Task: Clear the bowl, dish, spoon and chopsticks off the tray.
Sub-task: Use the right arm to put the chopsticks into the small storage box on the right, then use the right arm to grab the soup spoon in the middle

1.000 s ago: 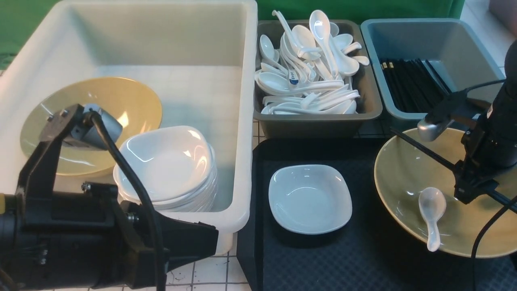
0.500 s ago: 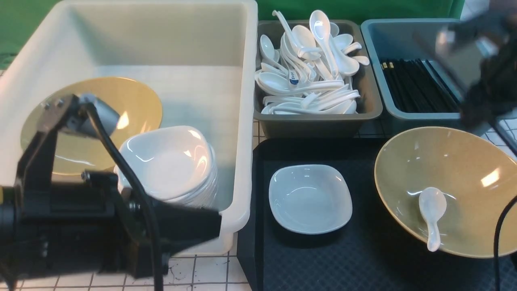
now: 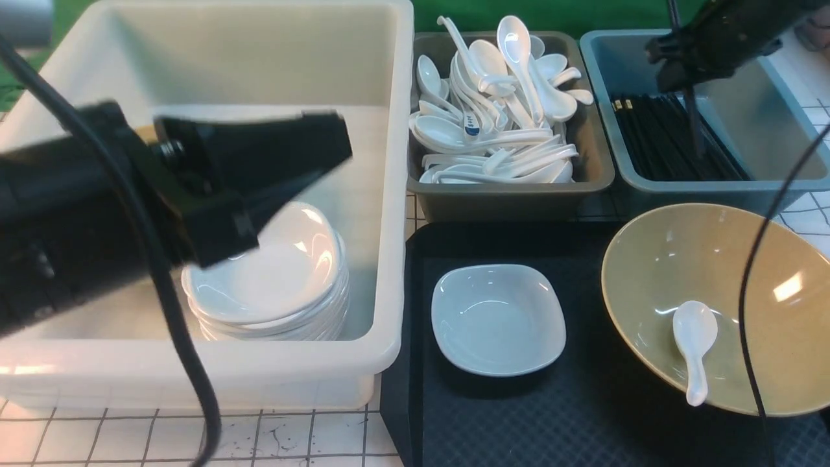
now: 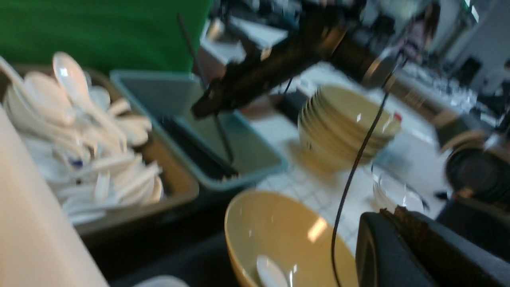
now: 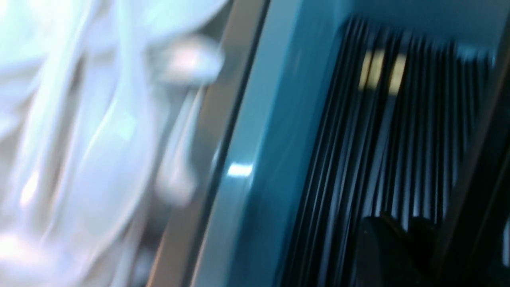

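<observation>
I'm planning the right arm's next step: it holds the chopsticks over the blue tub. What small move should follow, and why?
Probably open the right gripper, perhaps after tipping the chopsticks flatter. They hang nearly upright inside the blue tub, lower ends down by the black sticks lying there, well off the tray, so letting go should drop them among those.

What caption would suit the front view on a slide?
Right gripper holds the chopsticks above the blue tub; dish and bowl, with spoon inside, sit on the tray.
</observation>
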`<state>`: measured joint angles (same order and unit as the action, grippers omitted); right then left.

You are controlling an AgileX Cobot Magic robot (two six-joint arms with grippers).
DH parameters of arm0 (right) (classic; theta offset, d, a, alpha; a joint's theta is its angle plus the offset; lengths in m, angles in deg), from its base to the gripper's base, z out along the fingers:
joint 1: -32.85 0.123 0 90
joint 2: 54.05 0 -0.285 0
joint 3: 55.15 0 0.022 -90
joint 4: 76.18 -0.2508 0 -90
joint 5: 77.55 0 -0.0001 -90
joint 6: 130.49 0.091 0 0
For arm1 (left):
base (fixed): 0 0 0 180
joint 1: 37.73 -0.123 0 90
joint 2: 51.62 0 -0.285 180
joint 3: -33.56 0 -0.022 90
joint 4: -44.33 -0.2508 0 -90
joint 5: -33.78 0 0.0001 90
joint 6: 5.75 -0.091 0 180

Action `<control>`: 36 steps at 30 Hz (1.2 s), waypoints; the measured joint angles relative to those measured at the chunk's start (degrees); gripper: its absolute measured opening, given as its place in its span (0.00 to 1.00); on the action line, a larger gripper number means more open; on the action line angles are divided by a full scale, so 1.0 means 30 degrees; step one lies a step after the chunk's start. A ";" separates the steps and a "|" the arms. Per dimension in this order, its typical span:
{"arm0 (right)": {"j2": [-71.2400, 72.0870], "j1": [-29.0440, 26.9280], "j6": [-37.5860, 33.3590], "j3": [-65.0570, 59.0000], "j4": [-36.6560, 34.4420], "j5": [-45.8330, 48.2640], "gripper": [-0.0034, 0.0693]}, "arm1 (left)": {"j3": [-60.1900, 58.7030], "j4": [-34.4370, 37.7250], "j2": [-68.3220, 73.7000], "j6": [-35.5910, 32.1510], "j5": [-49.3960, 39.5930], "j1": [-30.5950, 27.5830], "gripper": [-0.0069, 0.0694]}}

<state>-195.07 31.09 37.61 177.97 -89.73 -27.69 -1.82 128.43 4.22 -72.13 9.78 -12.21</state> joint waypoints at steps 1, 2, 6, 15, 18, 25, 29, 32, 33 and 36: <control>-0.0398 0.0000 0.0061 0.0347 0.0000 -0.0305 0.15 | 0.0000 0.0354 0.0000 -0.0436 0.0056 0.0000 0.09; -0.0817 0.0000 0.0271 0.0629 -0.0016 -0.0698 0.15 | 0.0000 0.0888 0.0000 -0.0826 0.0059 0.0000 0.09; -0.1675 0.0000 0.0637 0.0811 0.0129 -0.0940 0.21 | 0.0000 0.1481 0.0000 -0.1460 0.0018 0.0000 0.09; -0.0629 -0.0034 0.2378 0.0896 0.0820 0.2100 0.79 | 0.0000 0.1537 0.0000 -0.1596 -0.0237 0.0000 0.09; 0.0316 -0.0034 0.2189 0.0916 0.0839 0.4645 0.84 | 0.0000 0.1496 0.0000 -0.1596 -0.0237 0.0000 0.09; 0.5680 0.0026 0.2080 -0.2676 0.0950 0.5719 0.60 | 0.0000 -0.1707 0.0000 -0.0111 -0.1144 0.0000 0.09; 1.0431 0.0318 0.3137 -0.9205 0.1035 0.5719 0.46 | 0.0000 -0.4131 0.0000 0.1062 -0.2065 0.0000 0.09; 1.3205 0.0981 0.3593 -1.3811 0.1058 0.5623 0.45 | 0.0000 -0.4743 0.0000 0.1367 -0.2114 0.0000 0.09; 1.3822 0.1217 0.3964 -1.5113 0.1058 0.5512 0.46 | 0.0000 -0.4863 0.0000 0.1380 -0.2114 0.0000 0.09; 1.4773 0.1967 0.5404 -1.9018 0.0913 0.4306 0.53 | 0.0000 -0.4970 0.0000 0.1380 -0.2131 0.0000 0.09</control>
<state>-150.75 36.99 53.83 120.91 -86.99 -14.77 -1.82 113.52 4.22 -68.00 3.39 -12.21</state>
